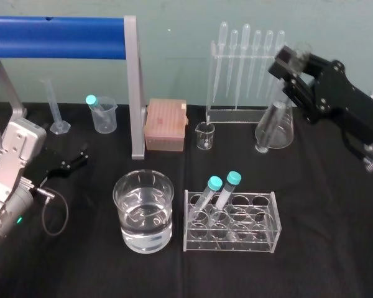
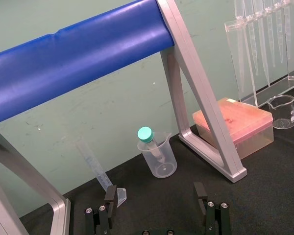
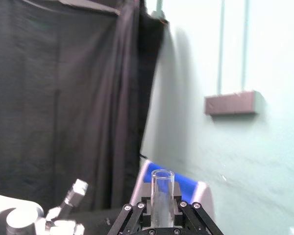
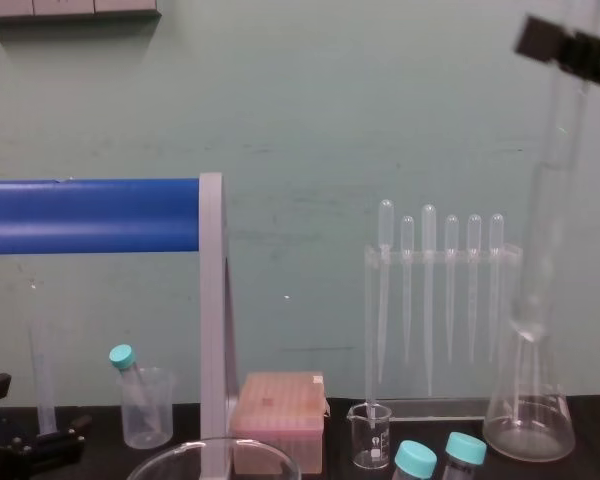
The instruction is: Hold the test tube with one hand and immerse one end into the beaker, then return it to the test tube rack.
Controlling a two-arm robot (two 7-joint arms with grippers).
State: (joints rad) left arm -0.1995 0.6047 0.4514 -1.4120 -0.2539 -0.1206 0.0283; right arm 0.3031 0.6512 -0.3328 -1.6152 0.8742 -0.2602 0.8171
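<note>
My right black two-finger claw clamps the long clear glass test tube high, so I need it upright over the test tube rack, lowering slowly.

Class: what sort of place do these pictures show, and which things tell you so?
Probably a laboratory bench: pipettes in a stand, a test tube rack with capped tubes, and a beaker of clear liquid.

Backdrop is a pale mint-green painted wall, a bit scuffed. A black cloth-covered table runs right up to it. A fat blue bar sits on a grey metal frame at the back left. There's also a black curtain meeting the wall, plus a brownish wall-mounted box.
</note>
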